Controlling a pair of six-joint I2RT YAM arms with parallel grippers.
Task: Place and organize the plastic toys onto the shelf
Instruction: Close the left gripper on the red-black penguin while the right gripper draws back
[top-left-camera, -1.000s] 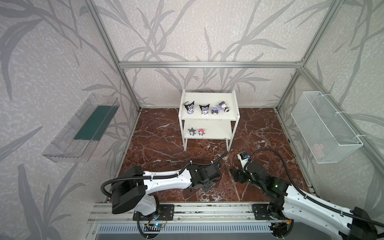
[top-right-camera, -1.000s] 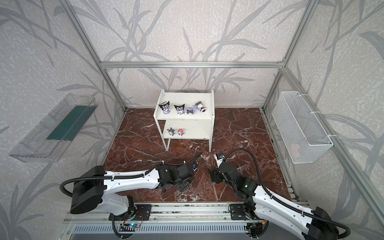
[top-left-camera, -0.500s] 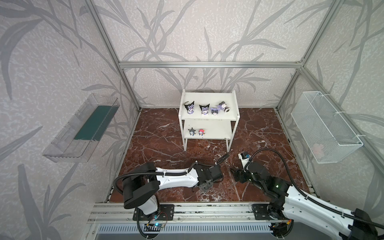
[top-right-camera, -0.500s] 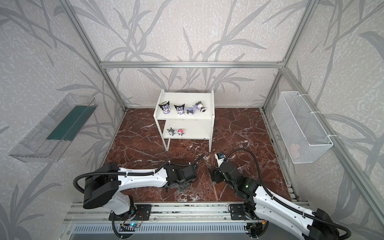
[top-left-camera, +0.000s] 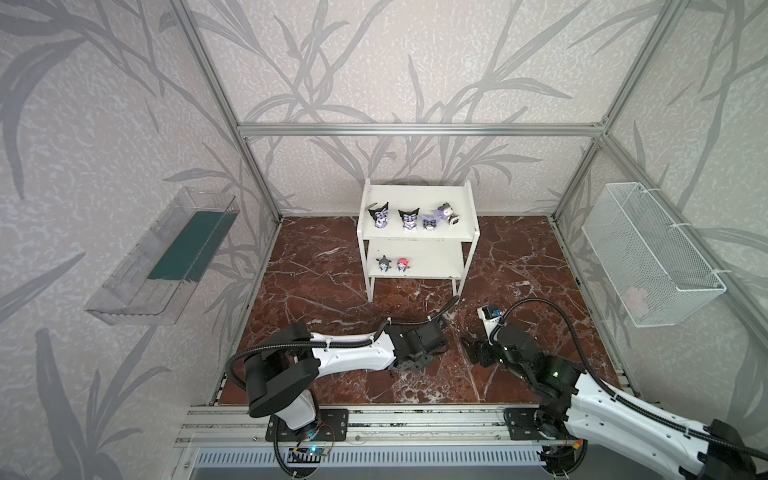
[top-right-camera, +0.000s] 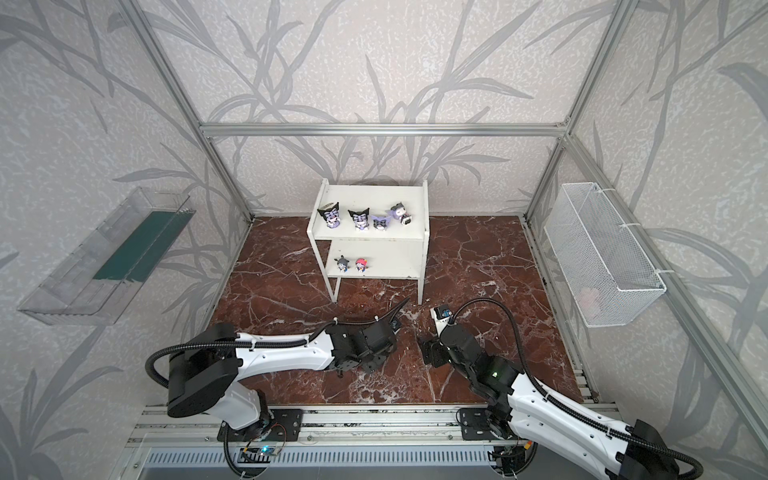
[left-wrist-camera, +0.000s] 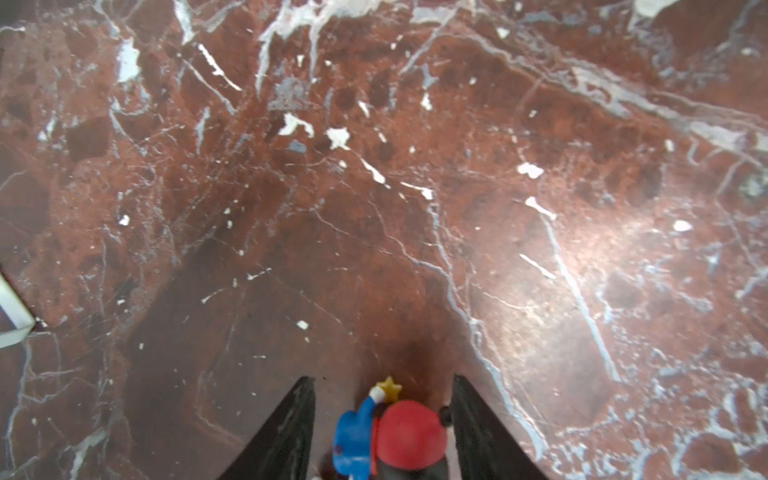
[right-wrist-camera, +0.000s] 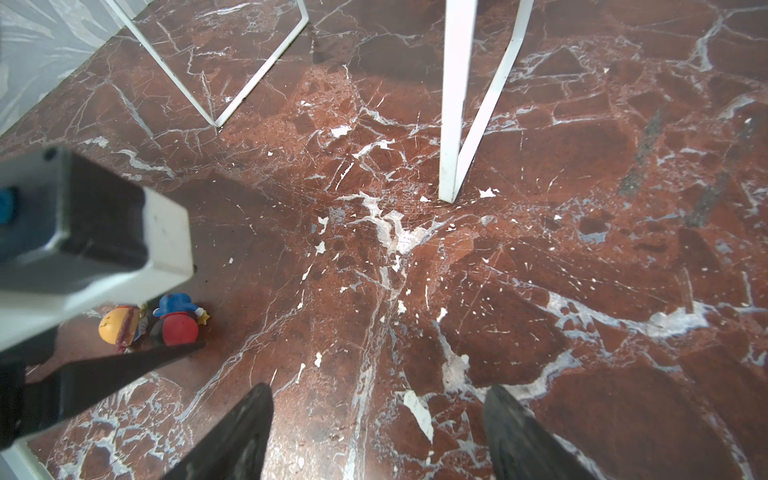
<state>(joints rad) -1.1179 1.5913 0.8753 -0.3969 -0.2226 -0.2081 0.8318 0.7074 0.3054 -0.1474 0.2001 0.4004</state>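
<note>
Nearest the rail, the left gripper (left-wrist-camera: 382, 380) is sitting low over the marble worktop (left-wrist-camera: 374, 166), its fingers spread on either side of the red-headed toy (left-wrist-camera: 409, 436). Bare marble is showing between one finger and the toy's blue part, so it is not pinching. The orange-headed toy (right-wrist-camera: 118, 328) is lying just beside the red one. The right gripper (right-wrist-camera: 378, 388) is hanging nearby, spread and holding nothing. Farther back, the shelf (top-left-camera: 417, 240) is carrying four larger toys (top-left-camera: 408, 218) along its top board, while the grey-headed toy (top-left-camera: 382, 263) and the pink-headed toy (top-left-camera: 401, 264) are standing side by side on the lower one.
</note>
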